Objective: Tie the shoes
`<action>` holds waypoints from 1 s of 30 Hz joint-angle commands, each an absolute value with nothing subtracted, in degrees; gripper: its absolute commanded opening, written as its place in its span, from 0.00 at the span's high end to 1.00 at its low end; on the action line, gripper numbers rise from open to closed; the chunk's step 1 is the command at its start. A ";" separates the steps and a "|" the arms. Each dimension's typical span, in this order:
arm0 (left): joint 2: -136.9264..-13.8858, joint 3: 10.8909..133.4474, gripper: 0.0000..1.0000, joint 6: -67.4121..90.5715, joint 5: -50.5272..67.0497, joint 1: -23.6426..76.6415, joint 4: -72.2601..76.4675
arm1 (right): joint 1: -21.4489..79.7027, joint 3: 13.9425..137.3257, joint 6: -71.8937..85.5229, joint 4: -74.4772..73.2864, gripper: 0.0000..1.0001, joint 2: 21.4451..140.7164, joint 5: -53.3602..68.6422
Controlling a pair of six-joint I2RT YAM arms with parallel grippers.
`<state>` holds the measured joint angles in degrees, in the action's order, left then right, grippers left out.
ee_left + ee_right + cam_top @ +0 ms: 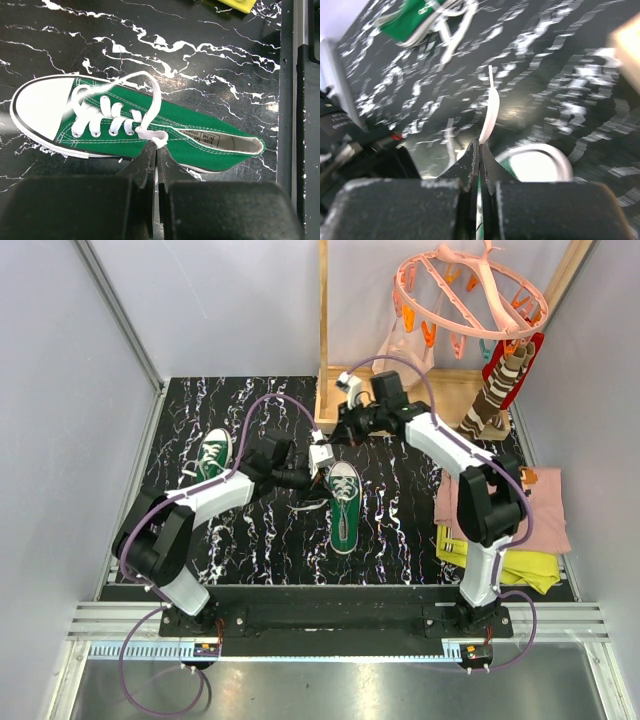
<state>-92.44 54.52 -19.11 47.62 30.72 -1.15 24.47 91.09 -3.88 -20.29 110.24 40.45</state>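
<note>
**Shoe** [343,508]: green, white toe cap [535,167]. It lies at the middle of the table [400,535], toe toward the far edge and heel toward the near edge. It is laced but carries no knot.

**Second shoe** [213,455]: same make, lying toward the far left corner. Nothing touches it and its laces lie loose.

**Left gripper** [155,146]: jaws fully closed. The tips pinch a loop [152,100] of lace at the shoe's side, just by the top eyelets.

**Right gripper** [480,146]: jaws fully closed on the lace end [492,107] just above the toe cap. A short stiff tip sticks out past the fingers.

**Risks, as judged:**
- Slip. Both holds are thin fingertip pinches on flat lace, so a sharp pull could draw the lace out, most likely the short end on the right.
- Shoe drag. Nothing pins the shoe, so an uneven pull from the two sides could slide or turn it across the table and slacken the lace.
- Loop collapse. Tension on the loop may feed it back through the eyelets before a crossing is made.
- Collision. The grippers work close together over one small shoe, and crossing the laces could knock their fingers together.
</note>
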 commanded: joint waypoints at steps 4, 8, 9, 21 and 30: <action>-89.03 52.12 1.00 -20.92 48.69 30.67 3.16 | 28.30 94.04 -1.41 -17.93 1.00 114.78 46.57; -88.95 51.33 1.00 -20.13 48.16 30.67 4.22 | 28.74 94.22 -0.36 -17.93 1.00 115.66 48.25; -89.03 51.24 1.00 -20.04 48.34 30.67 4.31 | 29.00 94.22 -0.35 -17.84 1.00 116.19 48.51; -88.77 50.10 1.00 -20.92 47.29 30.67 4.39 | 33.13 96.77 1.32 -17.84 1.00 121.64 51.24; -87.98 48.08 1.00 -19.87 46.41 30.67 6.94 | 31.03 98.61 5.27 -19.25 0.44 119.71 53.44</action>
<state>-90.70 48.88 -19.68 46.78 30.72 2.39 32.93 95.22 3.20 -19.53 122.04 51.18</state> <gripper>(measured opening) 0.005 0.500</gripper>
